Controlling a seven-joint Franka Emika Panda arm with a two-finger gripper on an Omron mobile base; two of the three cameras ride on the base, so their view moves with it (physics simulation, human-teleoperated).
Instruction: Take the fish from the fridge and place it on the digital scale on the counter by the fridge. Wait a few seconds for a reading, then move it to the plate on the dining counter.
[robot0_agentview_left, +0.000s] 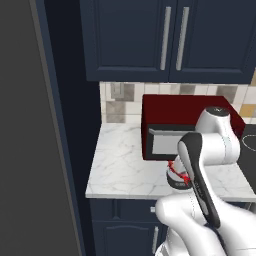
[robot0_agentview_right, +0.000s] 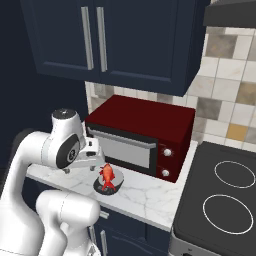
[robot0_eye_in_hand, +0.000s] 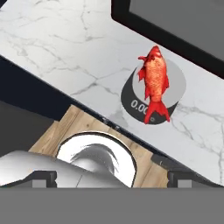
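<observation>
Gripper (robot0_eye_in_hand: 111, 177) stands wide and holds nothing; fish (robot0_eye_in_hand: 154, 81) lies ahead on the digital scale (robot0_eye_in_hand: 173, 72), long axis running away from it.

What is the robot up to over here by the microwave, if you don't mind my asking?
The fish is lying on the digital scale, which sits on the marble counter just in front of the red microwave. The arm has let go: its end effector is open, empty and above the counter's front edge, clear of the fish. The move to the plate is not yet done.
</observation>
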